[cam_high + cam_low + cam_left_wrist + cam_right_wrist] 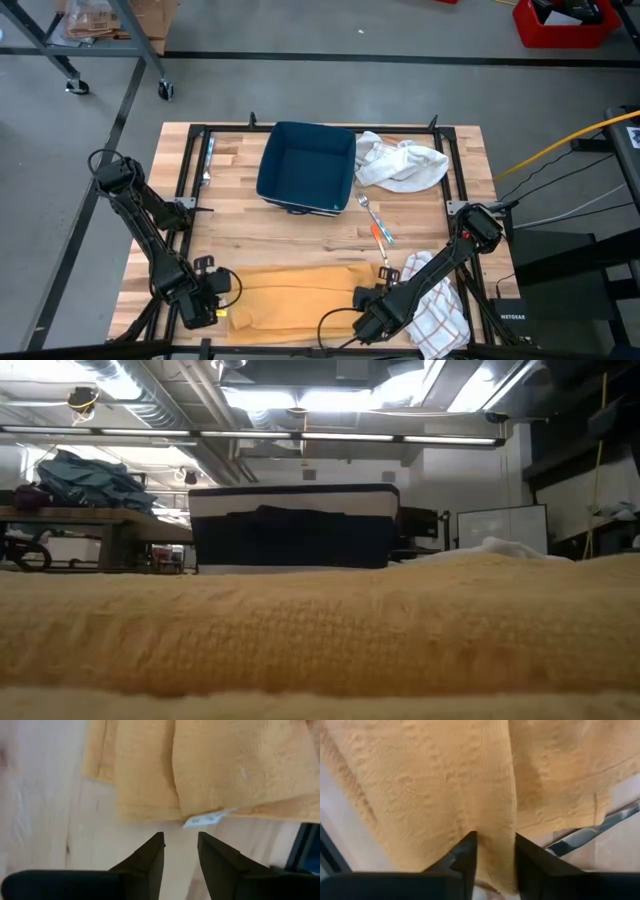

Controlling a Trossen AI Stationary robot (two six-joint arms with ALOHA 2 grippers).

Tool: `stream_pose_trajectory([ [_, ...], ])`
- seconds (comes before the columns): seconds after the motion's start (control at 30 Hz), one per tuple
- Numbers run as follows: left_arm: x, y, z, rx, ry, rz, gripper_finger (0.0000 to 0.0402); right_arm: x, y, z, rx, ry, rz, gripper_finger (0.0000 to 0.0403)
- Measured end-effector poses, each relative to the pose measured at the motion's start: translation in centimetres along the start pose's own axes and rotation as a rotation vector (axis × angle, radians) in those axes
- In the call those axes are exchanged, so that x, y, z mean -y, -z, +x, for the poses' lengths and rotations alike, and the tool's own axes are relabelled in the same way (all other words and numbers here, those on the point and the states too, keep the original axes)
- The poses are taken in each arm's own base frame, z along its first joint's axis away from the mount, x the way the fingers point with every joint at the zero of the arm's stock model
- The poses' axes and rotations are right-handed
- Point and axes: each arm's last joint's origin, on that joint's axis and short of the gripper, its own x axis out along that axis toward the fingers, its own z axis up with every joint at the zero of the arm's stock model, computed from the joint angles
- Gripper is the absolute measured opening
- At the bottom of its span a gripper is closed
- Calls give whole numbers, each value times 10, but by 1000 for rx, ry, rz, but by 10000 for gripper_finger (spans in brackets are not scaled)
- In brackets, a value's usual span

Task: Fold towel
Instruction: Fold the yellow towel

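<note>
High view shows the left gripper at the yellow towel's left end, jaws slightly spread just short of the edge and its white tag, likely lining up a pinch. Across the wooden surface, the right gripper straddles a raised fold at the towel's right end, jaws spread around it, probably ready to lift both ends together.

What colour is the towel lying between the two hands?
Mustard yellow towel, plain with no pattern; the high view shows it best.

left hand low, parted | right hand low, parted
</note>
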Motion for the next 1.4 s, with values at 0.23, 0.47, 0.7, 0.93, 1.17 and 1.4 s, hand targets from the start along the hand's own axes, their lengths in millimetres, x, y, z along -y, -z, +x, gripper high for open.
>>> stream_pose_trajectory([
  [0.23, 0, 1, -15, -88, 115, -36, 82, 0, -1, 0, 22, 4, 1, 162],
  [0.47, 20, -9, -37, -10, 440, 21, 48, -3, -3, 0, 44, -28, 1, 157],
  [0.7, 31, -20, -34, 296, 422, 217, 15, -9, -7, -1, 84, -84, 5, 156],
  [0.93, 31, -31, -10, 313, 304, 273, 3, -11, -9, -1, 101, -107, 7, 156],
  [1.17, 33, -31, 24, 220, 215, 242, 4, -14, -11, -2, 121, -135, 9, 156],
  [1.4, 18, -22, 50, 87, 12, 141, 5, -17, -13, -3, 145, -170, 11, 156],
])
